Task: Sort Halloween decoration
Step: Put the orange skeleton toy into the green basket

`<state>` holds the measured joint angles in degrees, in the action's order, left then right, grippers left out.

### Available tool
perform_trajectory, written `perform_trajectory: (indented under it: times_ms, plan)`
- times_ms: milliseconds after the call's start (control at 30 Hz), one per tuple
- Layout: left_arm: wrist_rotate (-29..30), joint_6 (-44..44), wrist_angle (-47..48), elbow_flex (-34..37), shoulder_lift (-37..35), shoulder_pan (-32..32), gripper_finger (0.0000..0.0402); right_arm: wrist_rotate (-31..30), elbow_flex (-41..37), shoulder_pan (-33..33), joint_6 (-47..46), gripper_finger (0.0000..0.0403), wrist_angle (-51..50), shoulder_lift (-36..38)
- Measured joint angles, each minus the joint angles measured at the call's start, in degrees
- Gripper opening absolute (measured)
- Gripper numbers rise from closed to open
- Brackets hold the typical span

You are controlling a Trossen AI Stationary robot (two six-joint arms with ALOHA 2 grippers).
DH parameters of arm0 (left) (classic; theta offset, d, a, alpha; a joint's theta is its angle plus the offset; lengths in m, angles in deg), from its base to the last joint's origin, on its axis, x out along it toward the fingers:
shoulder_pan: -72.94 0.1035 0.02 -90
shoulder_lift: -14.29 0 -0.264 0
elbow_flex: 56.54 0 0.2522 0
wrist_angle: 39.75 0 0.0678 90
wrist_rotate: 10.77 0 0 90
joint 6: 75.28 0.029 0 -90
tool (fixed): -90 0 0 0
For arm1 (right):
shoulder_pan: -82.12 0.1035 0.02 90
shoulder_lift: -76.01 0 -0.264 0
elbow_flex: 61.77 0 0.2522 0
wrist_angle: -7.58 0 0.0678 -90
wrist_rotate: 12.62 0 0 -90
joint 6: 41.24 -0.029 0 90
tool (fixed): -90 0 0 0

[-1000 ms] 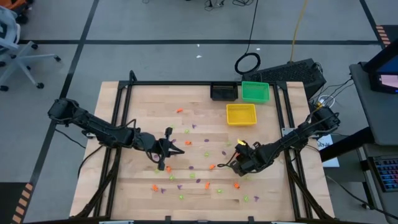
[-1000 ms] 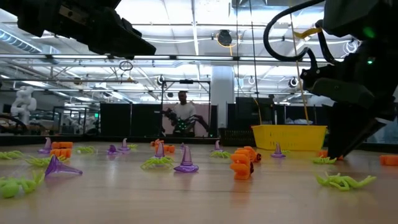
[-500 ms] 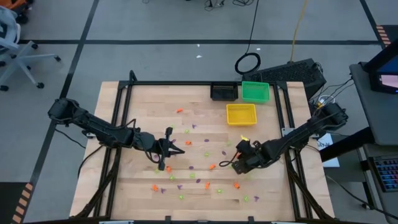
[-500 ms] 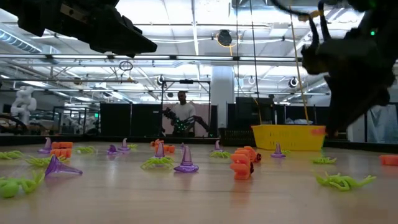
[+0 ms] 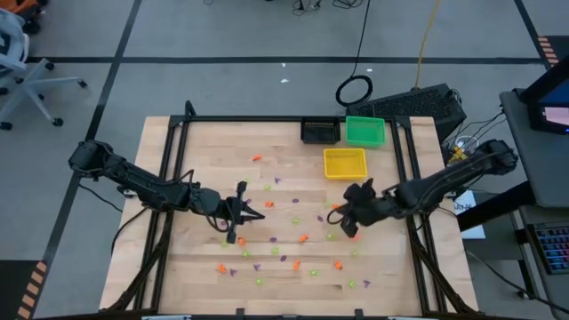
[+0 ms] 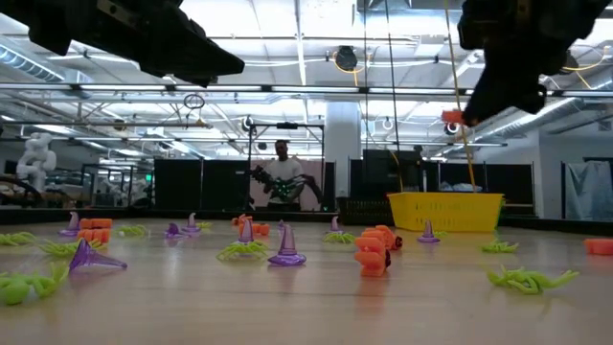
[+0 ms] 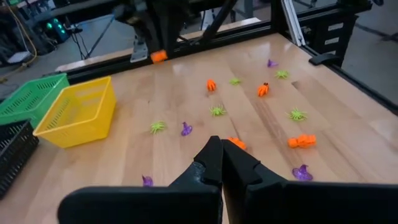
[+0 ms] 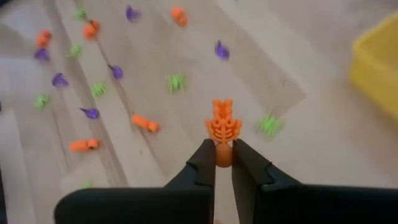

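Halloween decoration (image 8: pixel 222 126) — one orange skeleton piece — sits pinched in the right hand (image 8: pixel 222 155), lifted off the counter (image 5: pixel 284 267), its long axis pointing straight out past the fingertips. Left hand (image 7: pixel 222 163) hangs closed, empty, mid-counter. Sorting looks barely begun — dozens of trinkets lie scattered. Farther off, the yellow bin (image 5: pixel 345 163) waits.

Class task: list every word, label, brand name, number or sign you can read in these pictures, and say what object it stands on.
No readable text in any view.
Yellow bin, green bin, black bin: no labels visible.
Orange trinket in the right gripper: no marking.
Left gripper: no marking.
Room behind the table in the low view: any signs there are too small to read.
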<state>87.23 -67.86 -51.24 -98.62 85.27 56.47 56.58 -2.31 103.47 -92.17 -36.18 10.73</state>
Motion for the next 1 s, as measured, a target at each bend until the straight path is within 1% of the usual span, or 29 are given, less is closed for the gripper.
perform_trajectory:
  times_ms: [100,167,233,300,400,500,700,900,1000]
  plan:
    - [-0.01,-1.09,0.06,0.0,0.0,-0.07,0.0,-0.45,0.0,-1.17,6.83,0.0009,1.21,2.09]
    - [-0.02,-1.11,0.03,0.0,0.0,-0.21,0.0,-2.86,0.02,-1.41,13.16,0.0009,4.09,2.45]
    - [-0.03,-1.14,-0.2,0.0,0.0,-0.22,0.0,-6.92,-0.09,-1.41,19.36,0.0009,8.58,1.97]
    - [-0.06,-2.45,-0.66,0.0,0.0,-0.22,0.0,-9.31,-0.94,-1.63,24.59,0.0009,15.85,0.75]
    - [-0.1,-4.92,-1.1,-0.02,0.0,-0.29,0.0,-9.18,-2.48,-2.26,31.2,0.0009,27.3,-1.98]
    - [-0.12,-5.64,-1.09,-0.02,0.0,-0.55,0.0,-9.22,-2.98,-2.69,35.56,0.0009,36.51,-5.02]
    - [-0.27,-5.62,-1.24,-0.02,0.02,-0.94,0.0,-9.35,-3.02,-2.7,43.41,0.0009,50.02,-10.55]
    - [-0.25,-3.91,-1.83,-0.02,0.02,-0.76,0.0,-9.35,-3.0,-3.21,53.0,0.0009,64.65,-17.96]
    - [-0.25,-3.59,-2.35,-0.02,0.02,-0.76,0.0,-8.39,-3.0,-4.43,54.52,0.0009,66.85,-19.88]
